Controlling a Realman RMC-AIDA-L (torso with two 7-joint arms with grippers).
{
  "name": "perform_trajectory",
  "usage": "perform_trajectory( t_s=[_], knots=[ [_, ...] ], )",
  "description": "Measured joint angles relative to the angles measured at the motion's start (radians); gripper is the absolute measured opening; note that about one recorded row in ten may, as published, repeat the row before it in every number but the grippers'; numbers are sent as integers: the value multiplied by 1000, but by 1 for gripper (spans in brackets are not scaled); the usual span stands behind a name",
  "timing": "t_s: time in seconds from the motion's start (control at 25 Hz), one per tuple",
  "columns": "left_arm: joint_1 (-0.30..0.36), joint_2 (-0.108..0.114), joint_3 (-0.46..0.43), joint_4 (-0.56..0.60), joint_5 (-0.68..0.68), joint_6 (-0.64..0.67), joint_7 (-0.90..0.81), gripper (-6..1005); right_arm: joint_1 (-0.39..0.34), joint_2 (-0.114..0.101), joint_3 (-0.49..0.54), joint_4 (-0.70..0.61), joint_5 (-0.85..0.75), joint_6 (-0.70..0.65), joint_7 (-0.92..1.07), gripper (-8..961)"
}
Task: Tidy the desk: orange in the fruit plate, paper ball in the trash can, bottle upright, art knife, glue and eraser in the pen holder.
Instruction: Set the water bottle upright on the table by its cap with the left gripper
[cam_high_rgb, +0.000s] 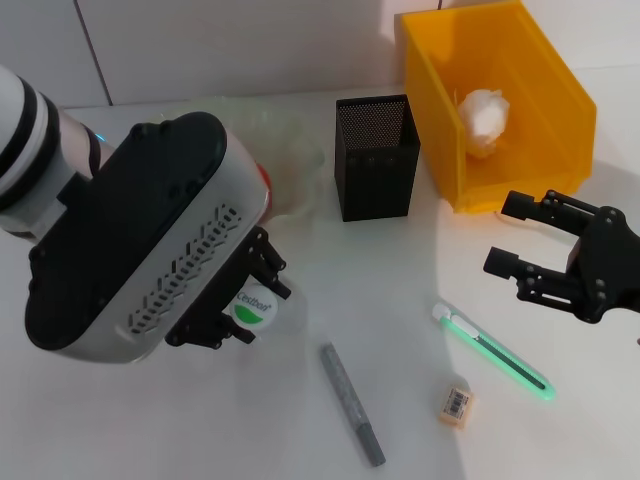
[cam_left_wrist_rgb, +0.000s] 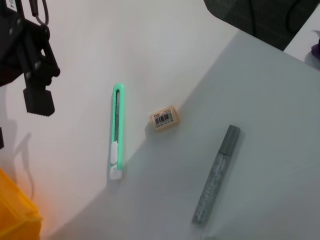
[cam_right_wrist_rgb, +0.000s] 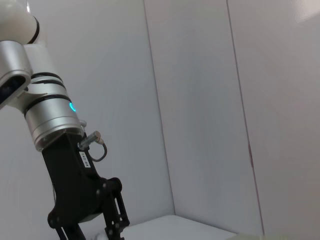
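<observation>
Evidently the bottle step is in hand: the left pincer (cam_high_rgb: 243, 305) is clamped around the small clear plastic bottle with the green-marked white cap (cam_high_rgb: 252, 307), which is held above the white bench (cam_high_rgb: 300, 420) just in front of the pale-green scalloped glass fruit plate (cam_high_rgb: 290, 150). A sliver of the red-orange orange (cam_high_rgb: 265, 180) peeks out behind the arm, seemingly already on that plate. The crumpled white paper ball (cam_high_rgb: 483, 120) lies inside the bright yellow rectangular trash can (cam_high_rgb: 440, 130).

Still loose on the bench are the green-and-white art knife (cam_high_rgb: 494, 352), the grey glue stick (cam_high_rgb: 352, 403) and the tiny tan eraser with its barcode label (cam_high_rgb: 455, 404), all well apart from the square black mesh pen holder (cam_high_rgb: 376, 157), which stands just beside the bin. The right pincer (cam_high_rgb: 512, 236) hovers spread above the bench, near the knife and in front of the bin.

Next, I judge, the left should set the bottle down upright, let go without tipping it and lift straight clear; then the right can drop onto the knife.
</observation>
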Motion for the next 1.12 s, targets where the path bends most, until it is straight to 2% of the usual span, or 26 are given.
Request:
perform_trajectory(
  t_s=[0.4,0.64,1.12],
  knots=[
    [-15,0,-2,7,48,10,-15,433,-5,1,12,0,0,10,0,737],
    [-57,3,8,-10,85,38,-30,433,-8,3,12,4,0,24,0,737],
    [-101,2,-2,-38,99,48,-25,432,-11,3,12,10,-1,38,-1,737]
  ],
)
